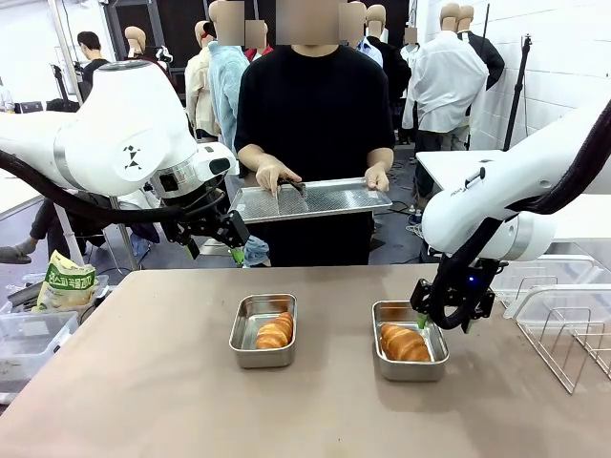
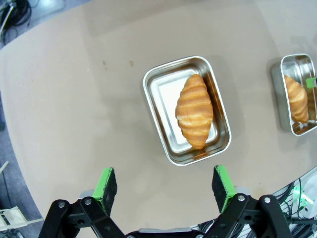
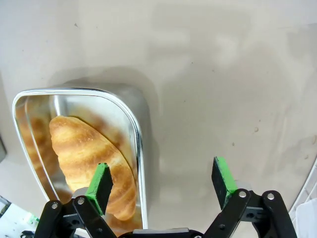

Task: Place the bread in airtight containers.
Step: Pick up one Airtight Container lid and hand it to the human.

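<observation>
One bread (image 1: 275, 331) lies in the left container (image 1: 260, 360) and another (image 1: 404, 343) in the right container (image 1: 410, 370), both grippers wide apart and empty, the left gripper (image 1: 229, 243) raised far left, the right gripper (image 1: 444, 322) low astride its tub's right rim, where a sideways move could snag the rim, shoving the tub or denting the roll.

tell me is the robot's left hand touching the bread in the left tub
Apart. Front view: the left hand hangs open well above the table, with clear air between it and the bread lying in the left container.
</observation>
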